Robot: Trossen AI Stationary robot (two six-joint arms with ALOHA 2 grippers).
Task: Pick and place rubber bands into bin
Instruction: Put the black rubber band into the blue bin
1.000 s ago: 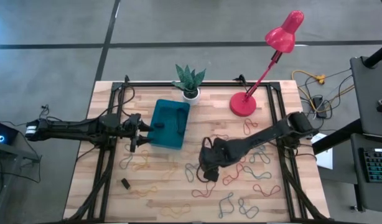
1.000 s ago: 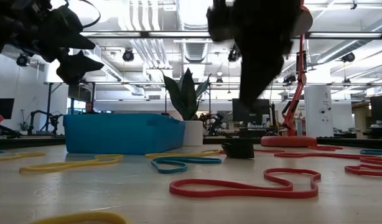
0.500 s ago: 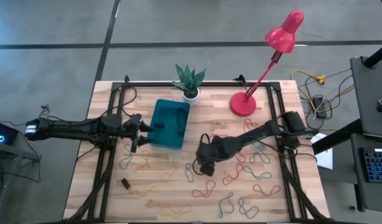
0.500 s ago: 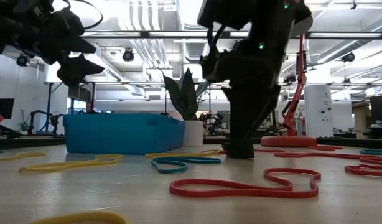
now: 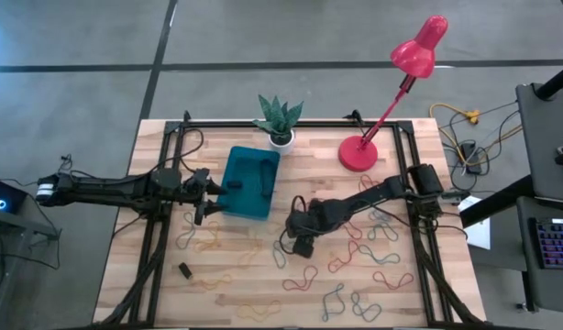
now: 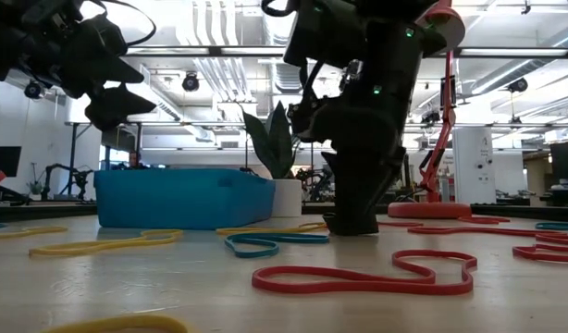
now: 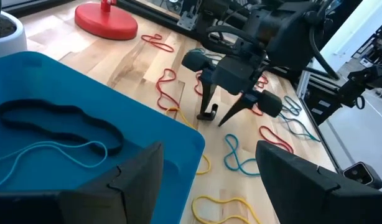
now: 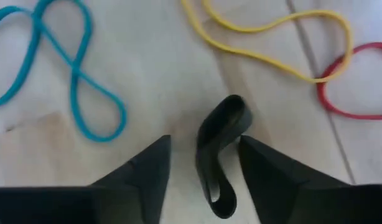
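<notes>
The wooden table (image 5: 327,183) carries everything, with a pink desk lamp (image 5: 391,92) and a potted plant (image 5: 280,119) at its far edge; the bin (image 5: 249,181), a shallow teal tray, lies left of centre near the plant, and the left wrist view shows a dark band (image 7: 54,121) and a thin pale blue loop (image 7: 48,151) already lying inside it. The left gripper (image 5: 206,194) hovers just beside the bin's left side, its fingers spread wide and holding nothing. The right gripper (image 5: 302,246) is down at the tabletop right of the bin, fingers parted and straddling a dark brown rubber band (image 8: 219,149) (folded into a standing loop); whether the fingers (image 8: 141,177) already touch it is hard to judge, but they do not appear to have clamped it. The other rubber bands (image 5: 355,266), red, yellow and teal, lie scattered over the near half of the table, some close to the bin.
</notes>
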